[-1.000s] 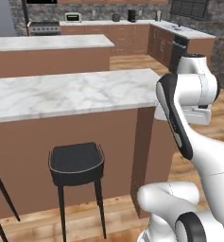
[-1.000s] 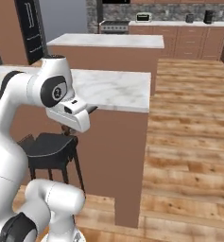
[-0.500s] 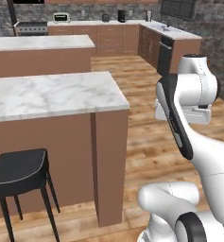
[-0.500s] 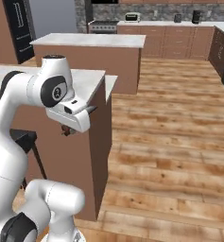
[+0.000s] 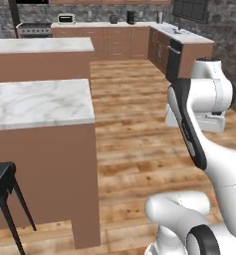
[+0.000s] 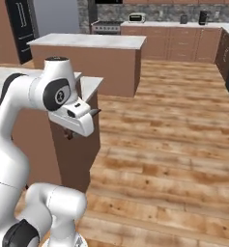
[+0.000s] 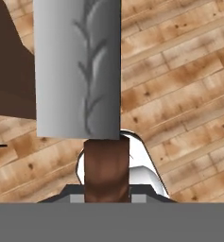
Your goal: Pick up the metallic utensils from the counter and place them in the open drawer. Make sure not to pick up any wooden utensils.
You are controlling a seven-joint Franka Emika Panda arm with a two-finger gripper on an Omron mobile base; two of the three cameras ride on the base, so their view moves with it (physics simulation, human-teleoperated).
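Gripper (image 7: 106,191) is clamped on the brown handle of a metallic utensil (image 7: 78,71). In the hand view the handle comes up right from the bottom middle, and a wide flat grey blade with a darker leafy streak sticks out past it. The fingertips are mostly hidden behind the handle, so I'm going by how the handle sits there. Behind the blade it's just plank wood floor (image 7: 179,94), so the utensil is up in the air over the floor, not lying on anything.

From the right base view the arm's hand hangs just beside the corner of the near marble tabletop (image 6: 89,87), out over the floor. The left base view shows that same island's tabletop (image 5: 40,102) with brown sides and a black stool (image 5: 0,182) tucked in at its near side. A second marble island (image 6: 87,41) stands further back, with brown cabinets along the far wall.
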